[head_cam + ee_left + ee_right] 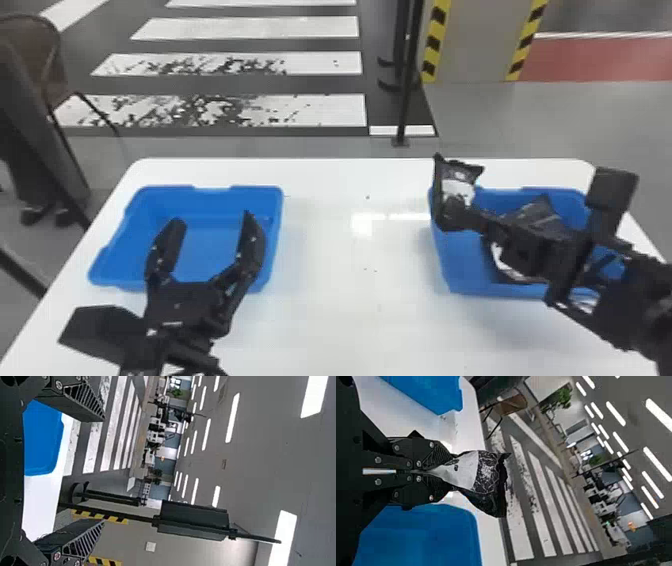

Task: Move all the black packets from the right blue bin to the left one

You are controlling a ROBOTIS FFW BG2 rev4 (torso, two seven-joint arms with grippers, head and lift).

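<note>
Black arms bear round silver screws.

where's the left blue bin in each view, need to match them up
head view: left bin on the left, partly behind the left claw
left wrist view: part of the left bin, near one finger
right wrist view: part of the left bin, across the table from the right bin
shared landmark: white table
</note>
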